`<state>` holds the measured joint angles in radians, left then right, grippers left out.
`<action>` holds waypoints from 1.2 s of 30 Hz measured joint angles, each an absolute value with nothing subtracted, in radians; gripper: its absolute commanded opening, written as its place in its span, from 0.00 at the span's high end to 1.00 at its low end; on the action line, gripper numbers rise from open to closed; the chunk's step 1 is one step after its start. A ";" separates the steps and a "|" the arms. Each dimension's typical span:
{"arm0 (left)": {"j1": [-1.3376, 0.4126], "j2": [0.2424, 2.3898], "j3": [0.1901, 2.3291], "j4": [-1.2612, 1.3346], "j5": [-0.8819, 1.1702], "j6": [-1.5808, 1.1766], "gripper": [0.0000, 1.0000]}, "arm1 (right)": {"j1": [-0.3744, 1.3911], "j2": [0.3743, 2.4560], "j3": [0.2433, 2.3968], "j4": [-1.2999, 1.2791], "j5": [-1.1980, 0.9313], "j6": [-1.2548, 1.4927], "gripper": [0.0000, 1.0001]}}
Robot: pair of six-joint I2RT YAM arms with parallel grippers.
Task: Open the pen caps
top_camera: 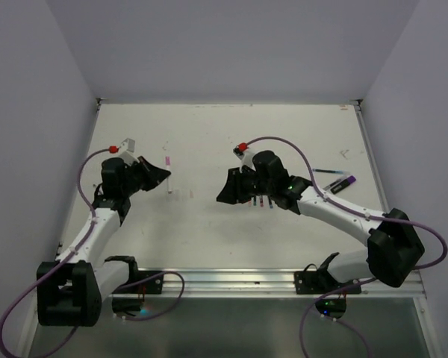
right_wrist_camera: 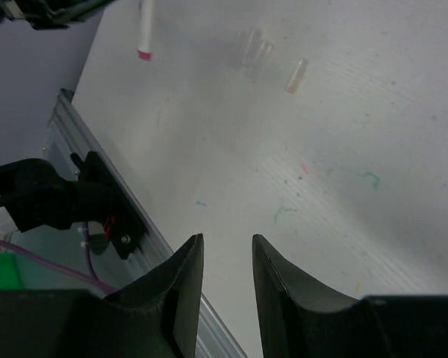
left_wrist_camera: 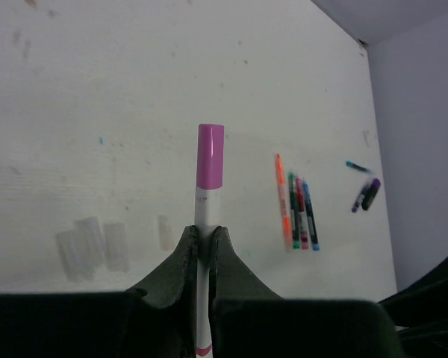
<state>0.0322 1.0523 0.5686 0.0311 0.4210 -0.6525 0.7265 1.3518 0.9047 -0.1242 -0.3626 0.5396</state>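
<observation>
My left gripper [left_wrist_camera: 202,235] is shut on a white pen body [left_wrist_camera: 203,209] whose pink cap [left_wrist_camera: 210,156] sticks out past the fingertips, still on the pen. In the top view this gripper [top_camera: 161,176] holds the pen [top_camera: 169,179] above the table at the left, pink cap [top_camera: 167,159] towards the back. My right gripper [right_wrist_camera: 228,242] is open and empty; in the top view it [top_camera: 222,192] hovers mid-table, facing the left gripper. Several clear flat strips [left_wrist_camera: 89,242] lie on the table; they also show in the right wrist view [right_wrist_camera: 254,48].
A row of coloured pens [left_wrist_camera: 297,205] lies under my right arm [top_camera: 258,201]. Two purple pens [top_camera: 342,183] and a blue one [top_camera: 328,171] lie at the right. The metal rail [right_wrist_camera: 134,216] runs along the near table edge.
</observation>
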 measured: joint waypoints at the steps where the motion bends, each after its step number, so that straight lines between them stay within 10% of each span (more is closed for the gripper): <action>1: 0.009 1.052 0.541 0.066 0.452 -0.680 1.00 | 0.744 1.362 0.905 -0.095 -0.369 0.554 0.62; 36: -0.133 0.804 0.259 0.377 0.529 -1.099 1.00 | 0.963 1.684 0.933 0.495 -0.332 0.800 0.62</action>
<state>-0.1333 0.8036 0.2592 0.3767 0.5285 -1.0992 0.9627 1.6840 0.9333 0.4950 -0.3325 0.7998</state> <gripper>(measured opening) 0.037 0.389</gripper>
